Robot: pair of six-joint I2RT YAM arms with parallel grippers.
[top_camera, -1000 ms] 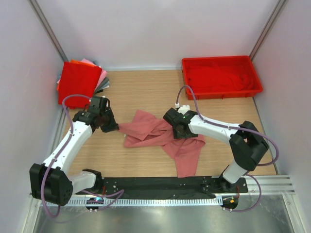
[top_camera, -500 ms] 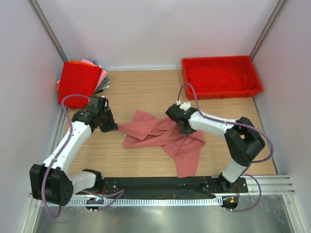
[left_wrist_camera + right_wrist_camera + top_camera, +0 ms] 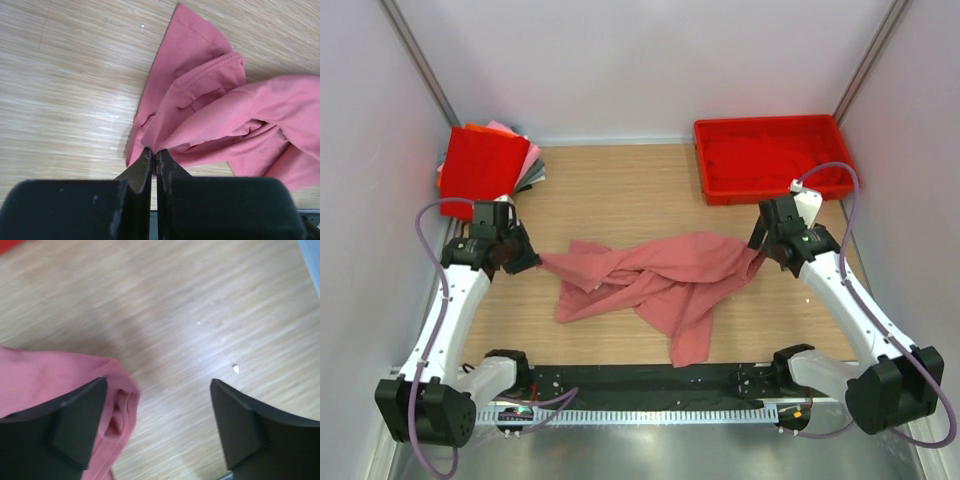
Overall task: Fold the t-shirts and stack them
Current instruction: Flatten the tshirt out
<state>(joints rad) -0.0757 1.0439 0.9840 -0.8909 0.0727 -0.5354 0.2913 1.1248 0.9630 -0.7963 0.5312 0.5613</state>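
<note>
A dusty salmon-pink t-shirt [image 3: 655,275] lies crumpled and stretched across the middle of the wooden table. My left gripper [image 3: 524,259] is shut on its left end; the left wrist view shows the jaws [image 3: 153,152] pinching a bunch of the cloth [image 3: 200,100]. My right gripper [image 3: 760,254] is at the shirt's right end. In the right wrist view it [image 3: 159,385] stands wide open, with a fold of the shirt [image 3: 50,375] lying against its left finger and bare wood between the fingers. A stack of folded shirts [image 3: 485,165], bright red on top, sits at the back left.
A rigid red plastic tray [image 3: 712,135] stands at the back right with red cloth [image 3: 775,165] in it. White walls close in the table on both sides and behind. A black rail [image 3: 640,380] runs along the near edge between the arm bases.
Both arms have swung outward, the left a little left, the right far to the right. The shirt has been drawn out wider between them. The right gripper now stands open.
</note>
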